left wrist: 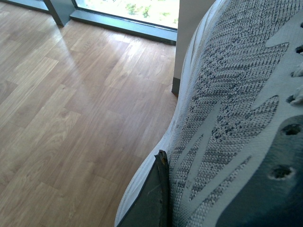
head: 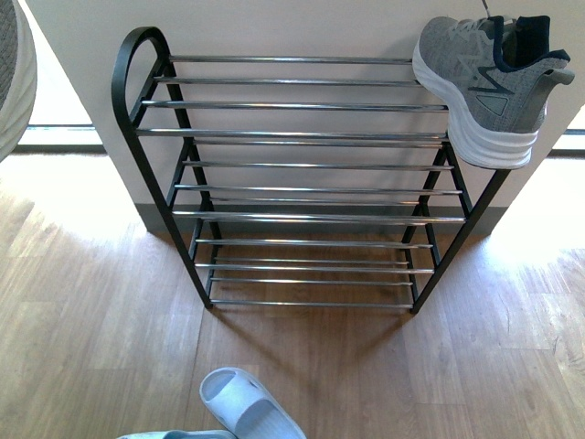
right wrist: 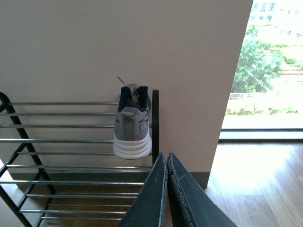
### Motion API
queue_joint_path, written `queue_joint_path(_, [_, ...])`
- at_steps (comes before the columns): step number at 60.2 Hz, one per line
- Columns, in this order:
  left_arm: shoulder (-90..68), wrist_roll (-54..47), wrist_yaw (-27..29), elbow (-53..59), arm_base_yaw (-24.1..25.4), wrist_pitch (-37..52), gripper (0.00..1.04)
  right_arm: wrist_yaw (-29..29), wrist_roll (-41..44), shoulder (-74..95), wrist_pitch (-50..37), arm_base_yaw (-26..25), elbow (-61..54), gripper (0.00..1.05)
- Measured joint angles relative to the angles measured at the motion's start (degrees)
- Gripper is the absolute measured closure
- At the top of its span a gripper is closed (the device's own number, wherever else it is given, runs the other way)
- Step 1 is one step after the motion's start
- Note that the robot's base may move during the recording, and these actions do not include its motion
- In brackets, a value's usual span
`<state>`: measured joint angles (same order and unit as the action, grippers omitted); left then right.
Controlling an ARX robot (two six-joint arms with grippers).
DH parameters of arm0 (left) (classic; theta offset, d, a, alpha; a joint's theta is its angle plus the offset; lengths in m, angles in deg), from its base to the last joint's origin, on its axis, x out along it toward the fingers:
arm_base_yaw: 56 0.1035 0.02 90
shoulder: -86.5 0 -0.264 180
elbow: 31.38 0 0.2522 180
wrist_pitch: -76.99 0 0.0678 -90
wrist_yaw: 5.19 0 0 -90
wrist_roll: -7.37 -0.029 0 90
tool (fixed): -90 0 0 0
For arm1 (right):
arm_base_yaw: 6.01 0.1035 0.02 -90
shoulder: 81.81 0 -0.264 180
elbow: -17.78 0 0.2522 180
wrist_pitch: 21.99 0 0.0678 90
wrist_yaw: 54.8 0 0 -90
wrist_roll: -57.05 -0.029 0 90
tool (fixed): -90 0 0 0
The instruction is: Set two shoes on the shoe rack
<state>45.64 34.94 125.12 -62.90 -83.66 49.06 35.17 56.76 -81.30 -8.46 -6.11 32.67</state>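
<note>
Jaws together (right), on sneaker (left wrist: pixel 227 118) (left)

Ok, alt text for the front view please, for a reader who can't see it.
A grey sneaker sits at the right end of the top tier of a black-framed shoe rack with chrome rods, against a pale wall. A pale slide lies on the wooden floor in front; part of a second grey sneaker shows at the left edge.

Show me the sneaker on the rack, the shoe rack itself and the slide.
Sneaker (head: pixel 475 82): front view, grey knit side.
Shoe rack (head: pixel 292 107): front view, a top-shelf rod.
Slide (head: pixel 239 400): front view, its strap.
</note>
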Motion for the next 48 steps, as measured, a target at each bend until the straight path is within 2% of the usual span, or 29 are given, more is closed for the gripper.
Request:
queue_joint_path(22, [0.0,0.0,0.02,0.0,0.0,0.0,1.03,0.0,0.0,-0.15,0.02,0.0,0.0,1.03])
queue_joint_path(30, [0.0,0.0,0.02,0.0,0.0,0.0,1.03,0.0,0.09,-0.15,0.02,0.0,0.0,0.82])
queue_joint_path(38, [0.0,0.0,0.04,0.0,0.0,0.0,1.03,0.02,0.09,-0.17,0.02,0.0,0.0,0.51])
queue_joint_path(48, [0.02,0.0,0.59,0.0,0.09,0.0,1.03,0.22,0.09,-0.2,0.04,0.0,0.0,0.26])
